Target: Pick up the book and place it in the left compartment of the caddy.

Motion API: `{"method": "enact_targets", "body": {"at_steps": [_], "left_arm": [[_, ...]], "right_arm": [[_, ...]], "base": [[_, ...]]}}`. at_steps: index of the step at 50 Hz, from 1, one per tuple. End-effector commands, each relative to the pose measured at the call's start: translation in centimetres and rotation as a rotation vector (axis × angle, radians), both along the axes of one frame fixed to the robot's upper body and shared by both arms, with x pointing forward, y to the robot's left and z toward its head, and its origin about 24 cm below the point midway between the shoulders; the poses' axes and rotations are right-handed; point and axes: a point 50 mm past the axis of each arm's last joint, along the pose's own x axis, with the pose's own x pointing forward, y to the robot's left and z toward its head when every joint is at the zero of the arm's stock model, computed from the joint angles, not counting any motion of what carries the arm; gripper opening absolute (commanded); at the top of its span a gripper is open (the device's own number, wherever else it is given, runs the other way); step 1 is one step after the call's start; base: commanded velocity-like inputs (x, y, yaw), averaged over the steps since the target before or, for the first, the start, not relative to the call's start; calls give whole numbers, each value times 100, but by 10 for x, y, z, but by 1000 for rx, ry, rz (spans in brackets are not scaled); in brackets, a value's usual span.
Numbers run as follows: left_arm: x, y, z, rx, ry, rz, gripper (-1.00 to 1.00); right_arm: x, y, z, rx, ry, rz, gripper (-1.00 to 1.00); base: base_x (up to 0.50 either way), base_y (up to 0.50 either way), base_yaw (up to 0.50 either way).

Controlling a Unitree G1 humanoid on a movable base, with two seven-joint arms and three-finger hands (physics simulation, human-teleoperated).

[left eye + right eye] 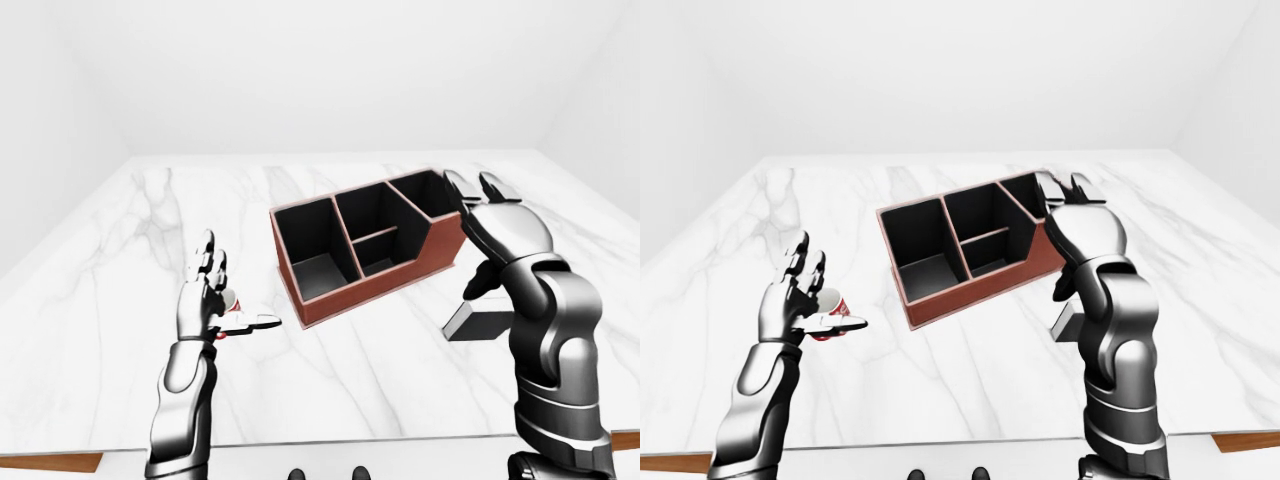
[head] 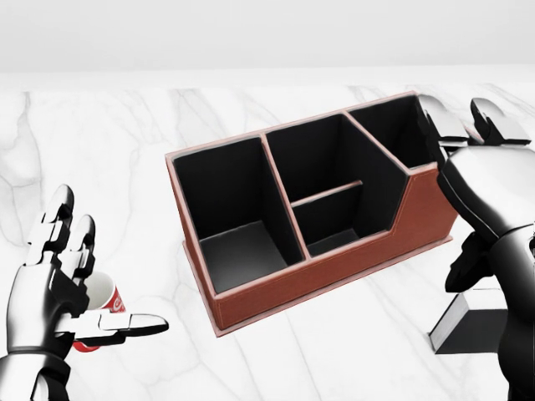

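Note:
The red-brown caddy (image 2: 334, 276) with black compartments sits at an angle in the middle of the marble table. Its left compartment (image 2: 230, 209) holds nothing. The book (image 1: 478, 324) is a dark slab with a white page edge. It lies on the table to the right of the caddy and is partly hidden by my right arm. My right hand (image 2: 481, 180) is open. It hovers over the caddy's right end and above the book, apart from it. My left hand (image 2: 71, 292) is open and empty, left of the caddy.
A small red and white cup (image 2: 104, 301) stands just behind my left hand's fingers, close to the palm. The white marble table (image 1: 350, 380) ends in a wooden edge (image 1: 50, 462) at the bottom of the left-eye view. White walls stand behind.

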Motion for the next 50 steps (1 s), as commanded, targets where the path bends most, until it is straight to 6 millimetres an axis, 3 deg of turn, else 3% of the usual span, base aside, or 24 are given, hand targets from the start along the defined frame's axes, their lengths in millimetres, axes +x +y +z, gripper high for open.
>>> {"method": "enact_targets", "body": {"at_steps": [1,10,26,34,38,44,50], "left_arm": [[-3,3,6,-6,-28,3,100],[-2,4,7,-10,-33,7,100],[-1,4,7,-11,-31,6,100],[0,5,6,-13,-27,13,100],[0,5,5,-12,-23,12,100],[0,3,4,-10,-17,7,100],[1,2,3,-8,-11,4,100]], "right_arm": [[-17,-27,0,-89,-17,-181,100],[-23,-36,-12,-71,28,-209,100],[-35,-59,-56,7,214,-264,100],[-30,-66,-64,35,253,-268,100],[-26,-71,-78,63,319,-270,100],[-9,-77,-106,133,459,-248,100],[7,-78,-114,175,519,-220,100]], "base": [[0,0,0],[0,0,0],[0,0,0],[0,0,0],[0,0,0],[0,0,0],[0,0,0]]}}
